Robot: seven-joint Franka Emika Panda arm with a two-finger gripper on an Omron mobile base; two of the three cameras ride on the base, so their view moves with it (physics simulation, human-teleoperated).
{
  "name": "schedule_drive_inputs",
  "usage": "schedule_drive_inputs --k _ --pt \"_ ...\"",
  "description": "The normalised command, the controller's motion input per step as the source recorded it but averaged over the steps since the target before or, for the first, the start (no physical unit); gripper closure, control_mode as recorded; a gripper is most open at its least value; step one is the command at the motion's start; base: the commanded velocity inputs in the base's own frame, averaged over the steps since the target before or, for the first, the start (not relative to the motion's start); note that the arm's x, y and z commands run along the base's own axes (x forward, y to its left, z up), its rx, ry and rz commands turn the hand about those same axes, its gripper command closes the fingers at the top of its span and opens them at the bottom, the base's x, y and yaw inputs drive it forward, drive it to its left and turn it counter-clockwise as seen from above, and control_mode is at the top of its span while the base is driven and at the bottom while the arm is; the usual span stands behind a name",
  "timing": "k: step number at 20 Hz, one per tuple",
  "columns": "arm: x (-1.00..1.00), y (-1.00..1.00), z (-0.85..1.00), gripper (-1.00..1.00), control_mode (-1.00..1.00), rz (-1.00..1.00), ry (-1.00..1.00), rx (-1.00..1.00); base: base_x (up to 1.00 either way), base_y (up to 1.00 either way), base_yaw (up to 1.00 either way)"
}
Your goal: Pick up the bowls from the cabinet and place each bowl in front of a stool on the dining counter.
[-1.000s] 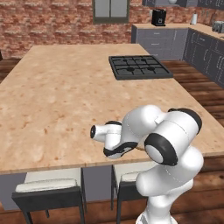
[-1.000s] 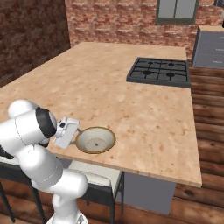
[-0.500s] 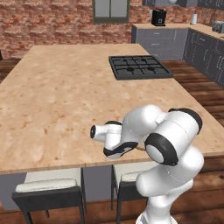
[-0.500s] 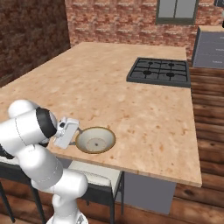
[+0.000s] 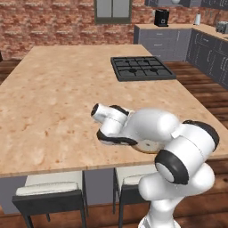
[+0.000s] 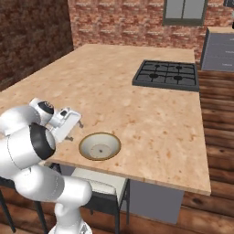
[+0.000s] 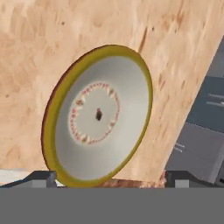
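Note:
A wide shallow cream bowl with a tan rim (image 6: 99, 146) rests flat on the dining counter (image 6: 137, 105), close to its front edge and in front of a stool (image 6: 98, 185). My gripper (image 6: 69, 124) hangs just left of the bowl and slightly above the stone top, open and holding nothing. In the hand view the bowl (image 7: 98, 116) lies ahead of the gripper (image 7: 111, 180), whose fingertips (image 7: 43, 178) stand far apart at either side of its near rim. From the left base view my arm covers most of the bowl (image 5: 149, 147). The cabinet is out of view.
A black gas cooktop (image 6: 167, 74) is set into the far right of the counter. Two stools (image 5: 53, 189) (image 5: 133, 180) stand under the counter's near edge. Grey drawer units and a coffee machine (image 5: 161, 17) line the back wall. A wide stretch of stone top lies left of the bowl.
The hand has risen a little beside the bowl. The bowl stays where it was on the counter.

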Motion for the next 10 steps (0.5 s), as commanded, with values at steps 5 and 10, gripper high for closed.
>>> schedule_drive_inputs --k 5,10 --pt "-0.30 -0.12 1.00 -1.00 -1.00 -0.02 0.37 0.31 0.00 0.00 0.00" --pt "-0.39 -0.34 1.00 -1.00 -1.00 0.00 0.33 0.31 0.00 0.00 0.00"
